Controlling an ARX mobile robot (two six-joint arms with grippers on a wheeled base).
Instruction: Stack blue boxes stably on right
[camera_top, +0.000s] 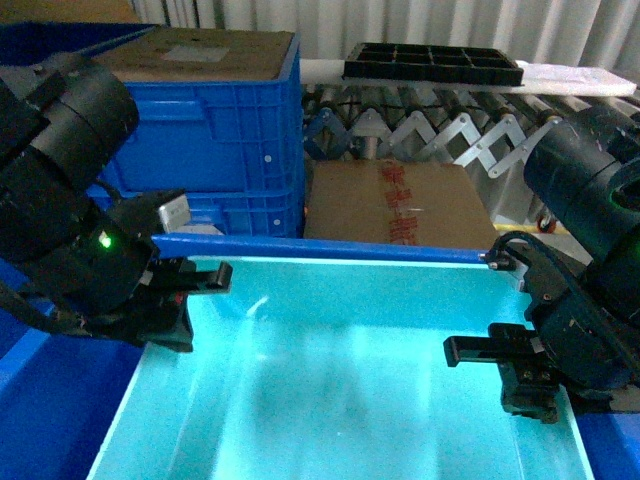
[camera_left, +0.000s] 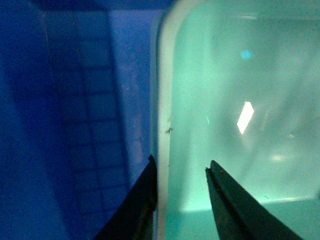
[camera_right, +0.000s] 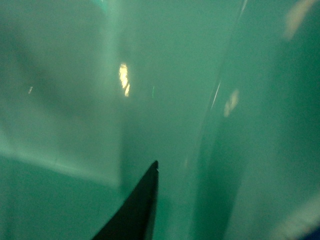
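Left gripper (camera_left: 180, 200) is seen straddling the left rim of the turquoise tub (camera_top: 330, 370): one finger lies outside the wall, the other inside, with a narrow gap on the inner side, so the jaws are partly open and not yet clamped on the rim, as far as can be judged. Right gripper (camera_top: 528, 385) is placed at the right wall of the tub; only one dark finger shows in its wrist view against the tub's inner surface, but its jaws are slightly open.

The tub sits low in the foreground, nested within a darker blue crate (camera_left: 75, 125) whose gridded wall is seen just left of the tub's rim. The step in hand is judged to be a two-sided grasp of the tub. For the next move, both rims would need to be pinched firmly and the lift kept level.

Both arms are bent inward and downward over the tub's side walls. Beyond the tub, a cardboard box (camera_top: 400, 205) is seen, and a ribbed blue crate (camera_top: 225, 140) left of it.
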